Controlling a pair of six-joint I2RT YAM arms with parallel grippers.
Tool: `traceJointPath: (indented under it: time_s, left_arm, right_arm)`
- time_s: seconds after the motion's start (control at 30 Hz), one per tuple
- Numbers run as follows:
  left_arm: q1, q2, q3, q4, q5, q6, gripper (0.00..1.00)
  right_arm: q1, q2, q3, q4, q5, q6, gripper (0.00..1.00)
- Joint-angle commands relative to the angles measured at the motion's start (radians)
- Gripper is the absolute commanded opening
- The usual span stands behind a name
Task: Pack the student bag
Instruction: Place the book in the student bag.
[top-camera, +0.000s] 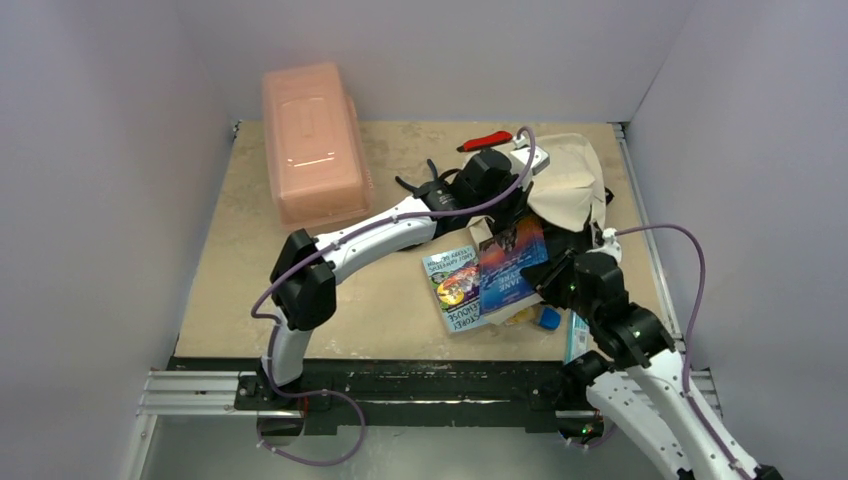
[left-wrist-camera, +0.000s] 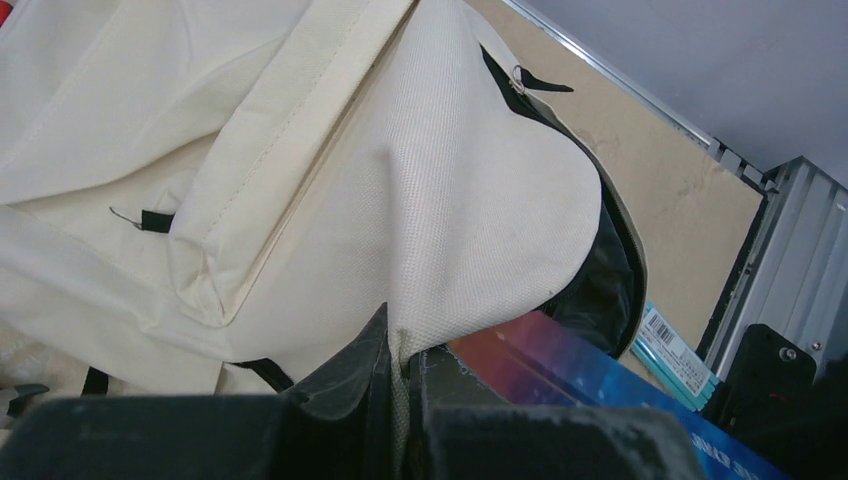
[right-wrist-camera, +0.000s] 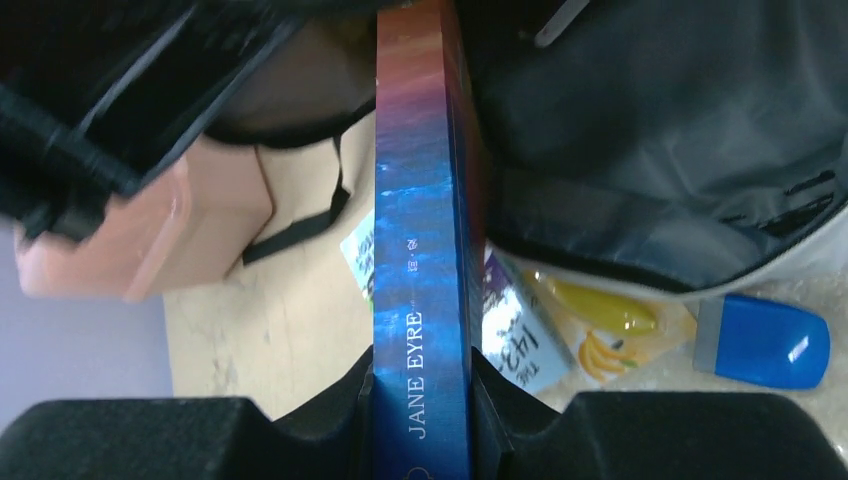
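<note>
The cream student bag (top-camera: 568, 180) lies at the back right of the table, its dark mouth facing the arms. My left gripper (top-camera: 497, 222) is shut on the bag's cream fabric flap (left-wrist-camera: 470, 200) and holds the opening (left-wrist-camera: 600, 290) up. My right gripper (top-camera: 548, 285) is shut on the blue Jane Eyre book (top-camera: 510, 262), clamping its spine (right-wrist-camera: 422, 300). The book's far end points into the bag's dark lining (right-wrist-camera: 640, 180). It also shows in the left wrist view (left-wrist-camera: 600, 370), at the mouth.
A pink plastic box (top-camera: 312, 142) stands at the back left. A second paperback (top-camera: 457, 290) lies under the held book. A blue eraser-like block (right-wrist-camera: 765, 340) and a banana snack packet (right-wrist-camera: 600, 330) lie by the bag. A red tool (top-camera: 485, 141) lies behind it.
</note>
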Motion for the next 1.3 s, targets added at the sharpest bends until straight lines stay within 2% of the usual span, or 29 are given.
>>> traceJointPath:
  time_s: [0.0,0.13,0.17,0.27,0.4,0.5,0.63,0.73,0.87,0.97,1.13,1.2,1.27]
  left_arm:
    - [-0.006,-0.124,-0.024,0.087,0.002,0.027,0.0]
    - [-0.006,-0.136,-0.035,0.102,-0.019,0.028,0.0]
    - [-0.007,-0.135,-0.036,0.103,-0.028,0.028,0.0]
    - [-0.006,-0.132,-0.031,0.11,-0.038,0.027,0.0]
    - [-0.006,-0.123,-0.001,0.094,-0.029,0.03,0.0]
    - [-0.006,-0.127,0.009,0.094,-0.037,0.043,0.0]
    - [-0.007,-0.133,0.003,0.112,-0.05,0.059,0.0]
    - [-0.006,-0.133,0.008,0.109,-0.058,0.063,0.0]
    - [-0.008,-0.124,0.029,0.11,-0.057,0.052,0.0]
    - [-0.011,-0.113,0.044,0.11,-0.049,0.037,0.0]
    - [-0.017,-0.083,0.067,0.09,-0.042,0.02,0.0]
    - [-0.017,-0.074,0.069,0.092,-0.041,0.011,0.0]
    - [-0.017,-0.06,0.073,0.093,-0.046,0.003,0.0]
  right_arm:
    - [-0.223,0.016,-0.076,0.406,-0.25,0.011,0.0]
    - [-0.498,0.035,-0.138,0.513,-0.504,0.011,0.0]
    - [-0.58,0.053,-0.149,0.543,-0.582,-0.055,0.0]
    - [-0.794,0.111,-0.199,0.662,-0.805,-0.074,0.0]
    - [-0.949,0.174,-0.189,0.72,-1.014,-0.122,0.0]
    - [-0.974,0.164,-0.172,0.718,-1.054,-0.118,0.0]
    - [-0.979,0.17,-0.218,0.874,-1.107,0.004,0.0]
    - [-0.978,0.199,-0.213,0.882,-1.089,-0.007,0.0]
    - [-0.979,0.253,-0.233,0.986,-1.041,0.012,0.0]
    - [-0.979,0.321,-0.308,1.193,-0.923,0.042,0.0]
    - [-0.955,0.562,-0.373,1.606,-0.806,0.073,0.0]
    - [-0.93,0.648,-0.367,1.701,-0.747,0.051,0.0]
    - [-0.88,0.765,-0.325,1.727,-0.691,0.0,0.0]
